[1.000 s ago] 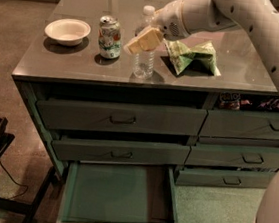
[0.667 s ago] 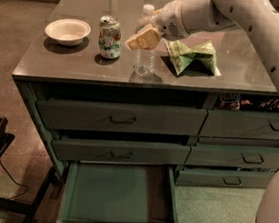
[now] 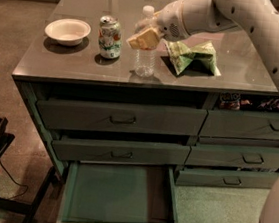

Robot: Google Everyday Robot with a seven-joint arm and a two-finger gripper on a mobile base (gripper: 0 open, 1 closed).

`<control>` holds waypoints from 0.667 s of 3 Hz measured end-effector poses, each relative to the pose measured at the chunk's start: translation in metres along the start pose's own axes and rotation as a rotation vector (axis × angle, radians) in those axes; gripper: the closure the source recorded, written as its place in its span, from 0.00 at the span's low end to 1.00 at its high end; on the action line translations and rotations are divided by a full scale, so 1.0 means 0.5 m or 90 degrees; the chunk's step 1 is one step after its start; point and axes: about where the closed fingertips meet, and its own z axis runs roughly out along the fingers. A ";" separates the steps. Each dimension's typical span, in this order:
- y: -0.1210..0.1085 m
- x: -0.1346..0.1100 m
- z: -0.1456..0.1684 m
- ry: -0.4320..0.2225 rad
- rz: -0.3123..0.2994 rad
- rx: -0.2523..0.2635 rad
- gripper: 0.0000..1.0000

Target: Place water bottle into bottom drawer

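Bottle is standing upright near the front edge of the tabletop, roughly mid-width. The gripper is right at its upper half, but I honestly can't tell if it's clamped on or just alongside.

Biggest worry, I reckon: a loose grab tips the bottle off the front edge, or a sideways bump hits the can just to its left. The bag sits close on the right, so the free room is up and forward. The drawer is pulled out below the front edge, floor bare.
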 end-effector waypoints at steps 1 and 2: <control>0.059 -0.018 -0.042 -0.033 -0.023 -0.040 1.00; 0.138 -0.048 -0.119 -0.071 -0.049 -0.083 1.00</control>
